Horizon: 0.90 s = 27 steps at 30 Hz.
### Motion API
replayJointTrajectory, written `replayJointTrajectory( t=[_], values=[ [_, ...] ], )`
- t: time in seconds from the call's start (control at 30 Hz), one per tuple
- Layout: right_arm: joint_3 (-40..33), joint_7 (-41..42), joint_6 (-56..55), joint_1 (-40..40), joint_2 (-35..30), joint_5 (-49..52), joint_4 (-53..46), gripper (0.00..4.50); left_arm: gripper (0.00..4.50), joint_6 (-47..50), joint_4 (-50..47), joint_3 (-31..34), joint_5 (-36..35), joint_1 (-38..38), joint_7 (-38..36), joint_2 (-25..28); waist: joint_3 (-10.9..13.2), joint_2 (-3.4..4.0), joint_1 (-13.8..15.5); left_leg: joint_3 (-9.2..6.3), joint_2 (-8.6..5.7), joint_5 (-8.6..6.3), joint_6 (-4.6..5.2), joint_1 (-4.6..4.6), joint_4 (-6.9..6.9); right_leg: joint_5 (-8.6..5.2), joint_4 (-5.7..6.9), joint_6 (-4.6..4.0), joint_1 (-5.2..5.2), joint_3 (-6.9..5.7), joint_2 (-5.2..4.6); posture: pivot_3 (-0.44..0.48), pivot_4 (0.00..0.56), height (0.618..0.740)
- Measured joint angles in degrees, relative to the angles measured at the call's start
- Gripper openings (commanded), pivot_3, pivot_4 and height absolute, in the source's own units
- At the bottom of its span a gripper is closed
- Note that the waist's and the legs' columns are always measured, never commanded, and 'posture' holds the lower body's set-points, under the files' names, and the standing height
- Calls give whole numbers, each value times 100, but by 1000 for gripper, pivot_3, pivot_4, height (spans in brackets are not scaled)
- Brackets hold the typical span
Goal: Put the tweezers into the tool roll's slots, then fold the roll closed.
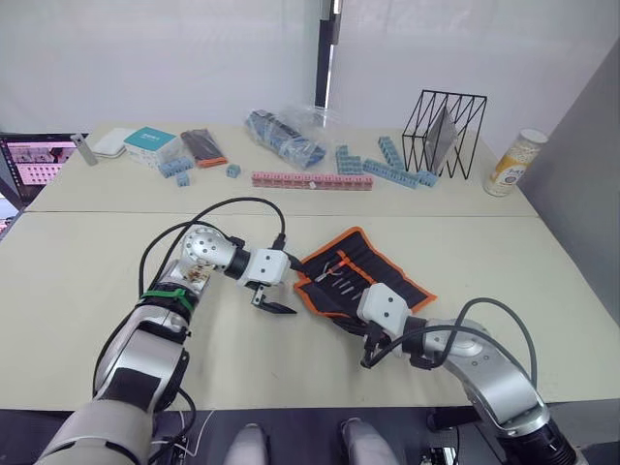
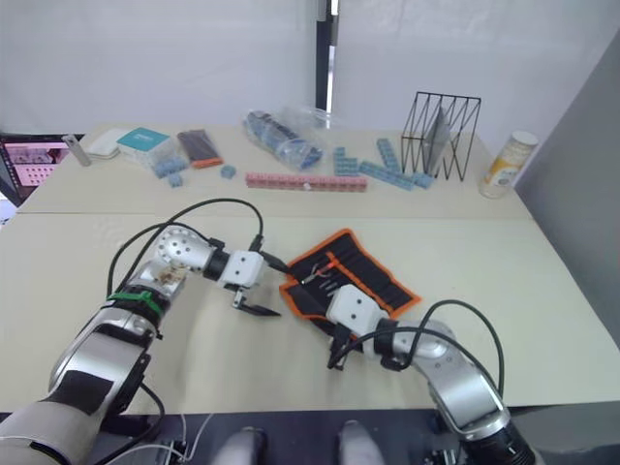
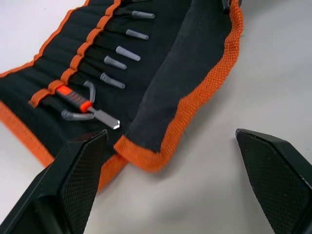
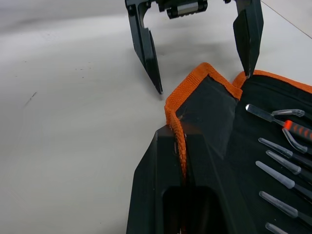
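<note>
Right gripper [image 4: 181, 146]: fingers closed together on the orange-trimmed edge of the tool roll [image 1: 363, 273]; the near flap is pinched and lifted partway over the inner face.

Left gripper [image 3: 170, 161]: fingers spread wide, nothing held; poised just beside the raised flap corner, one finger at the roll's edge, the other over bare table [image 1: 87, 242].

Tool roll: lies open on the near table between the two grippers, its far half flat.

Tweezers [image 3: 120, 52]: seated in the slots [image 3: 73, 61] under the orange strip, capped tips in a row. A red-handled tool [image 3: 73, 96] and bent-tip tweezers are seen at the end nearest the fold.

Risks, as judged:
- The trim may be lost from the right fingers, since only a narrow edge is held; the flap would fall back.
- The red-handled tool may be caught or dragged loose as the flap is brought over it.
- The whole roll may be slid instead of folded if the far half is not pinned.
- The raised corner may be missed by the left fingers if closed too early.
</note>
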Motion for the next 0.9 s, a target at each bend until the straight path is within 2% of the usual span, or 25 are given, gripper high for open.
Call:
replayJointTrajectory(
  t=[0.1, 0.27, 0.4, 0.53, 0.7, 0.9],
  values=[
    [2, -76, 29, 34, 0, -3, -6, 0, 2965, -123, 246, 2, 35, -141, 53, -196, 0, 0, 5, -1, -2, 0, 0, -3, 6, 2, -1, 4, 2, 1, 0, 0, 150, 737],
    [3, -210, 25, 149, -69, -72, -27, 0, 1342, -411, 561, 1, 238, -270, 209, -223, 0, 0, 0, -2, -2, 0, 0, -2, 7, 2, 3, 5, 1, 1, 0, 0, 150, 737],
    [28, -298, -201, 148, -232, -407, 233, 0, 27, -796, 895, -175, 790, -401, 833, -182, 0, 0, 7, -3, -4, 0, 0, -1, 14, 5, 2, 9, 7, 1, 0, 0, 150, 737],
    [102, -306, -534, 55, -230, -617, 672, 0, 27, -1029, 1015, -256, 1077, -460, 1178, -177, 0, 0, 6, -2, -4, 1, 1, 0, 18, 7, 4, 12, 9, 3, 0, 0, 150, 737],
    [246, -253, -1026, -437, -198, -805, 1399, 0, 27, -996, 995, -131, 1036, -385, 1213, -82, 0, 0, -23, 0, -4, 5, 8, 6, 29, 12, 26, 11, 7, 6, 0, 0, 150, 737],
    [504, -234, -1630, -1230, 121, -1032, 2390, 0, 27, -745, 422, 158, 698, 224, 1253, 405, 0, 0, -151, -2, 1, 10, 15, 19, 31, 7, 64, 4, 1, 9, 12, 0, 150, 737]
  ],
)
